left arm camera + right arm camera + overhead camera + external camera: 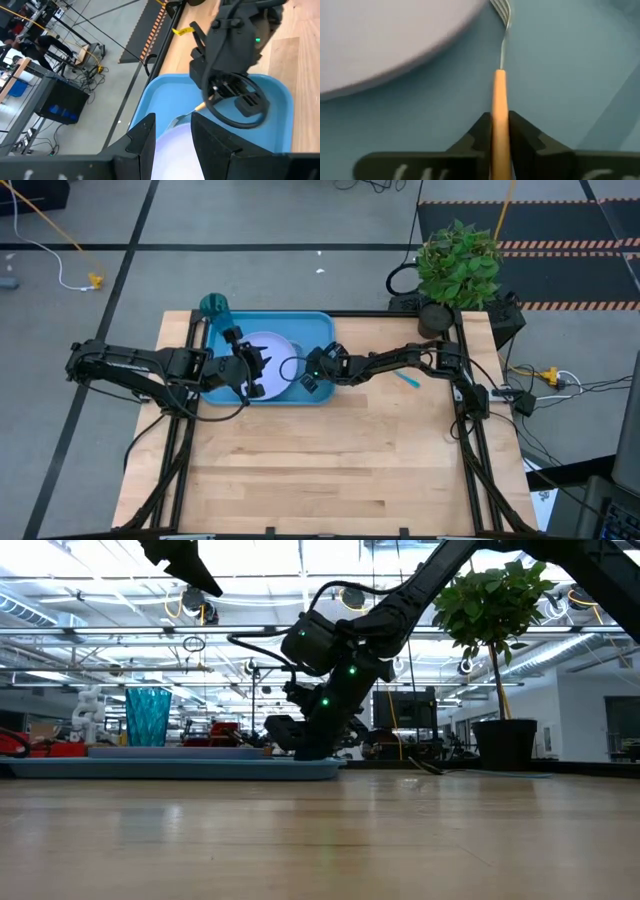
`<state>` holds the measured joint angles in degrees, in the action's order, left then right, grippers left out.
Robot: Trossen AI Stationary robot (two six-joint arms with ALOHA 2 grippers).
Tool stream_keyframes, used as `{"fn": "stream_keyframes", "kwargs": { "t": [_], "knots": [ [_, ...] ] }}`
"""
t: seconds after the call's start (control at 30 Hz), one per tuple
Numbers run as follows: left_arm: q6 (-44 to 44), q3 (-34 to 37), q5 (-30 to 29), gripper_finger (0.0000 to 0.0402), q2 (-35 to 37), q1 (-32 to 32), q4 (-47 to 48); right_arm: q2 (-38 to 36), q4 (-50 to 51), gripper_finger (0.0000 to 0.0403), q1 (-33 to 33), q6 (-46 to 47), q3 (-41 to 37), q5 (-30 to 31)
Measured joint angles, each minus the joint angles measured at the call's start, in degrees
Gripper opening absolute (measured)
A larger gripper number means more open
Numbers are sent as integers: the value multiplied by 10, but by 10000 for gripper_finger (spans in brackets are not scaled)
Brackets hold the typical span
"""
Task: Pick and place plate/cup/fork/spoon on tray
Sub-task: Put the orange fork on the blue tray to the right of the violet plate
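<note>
The blue tray (310,330) lies at the table's far side, with the pale plate (272,348) on it. The teal cup (213,306) stands upright at the tray's far left corner and also shows in the low view (148,716). My right gripper (308,375) is low over the tray's right part, shut on the orange-handled fork (500,90). The fork's tines (503,11) lie beside the plate's rim (385,40). My left gripper (172,145) is open and empty, above the plate. The blue-handled spoon (406,379) lies on the table right of the tray. My right gripper pinches the fork's orange handle (500,107) between its two fingers. The fingers come slanting down from the table's right side. The fork runs along them and sticks out ahead, tines toward the plate. Whether the tines rest on the tray, I cannot tell.
A potted plant (458,265) stands at the table's far right corner. The near half of the wooden table (340,470) is bare wood. The two grippers are close together over the tray, as the left wrist view shows (235,95).
</note>
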<state>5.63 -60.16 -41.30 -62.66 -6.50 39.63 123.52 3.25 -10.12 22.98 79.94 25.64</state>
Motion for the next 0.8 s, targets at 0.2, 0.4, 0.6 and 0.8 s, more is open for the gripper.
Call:
{"fn": "stream_keyframes", "kwargs": {
  "t": [0.2,0.4,0.6,0.8],
  "knots": [
    [1,0,1,127,0,0,0,-7,-4,33,-21,-8,0,-1],
    [3,0,1,127,0,0,0,-42,-3,30,-40,-36,-1,2],
    [16,0,1,127,0,5,-3,-83,-14,31,-29,-47,-1,0],
    [40,0,2,127,0,29,-31,-152,-38,31,6,-73,-35,21]
  ]
}}
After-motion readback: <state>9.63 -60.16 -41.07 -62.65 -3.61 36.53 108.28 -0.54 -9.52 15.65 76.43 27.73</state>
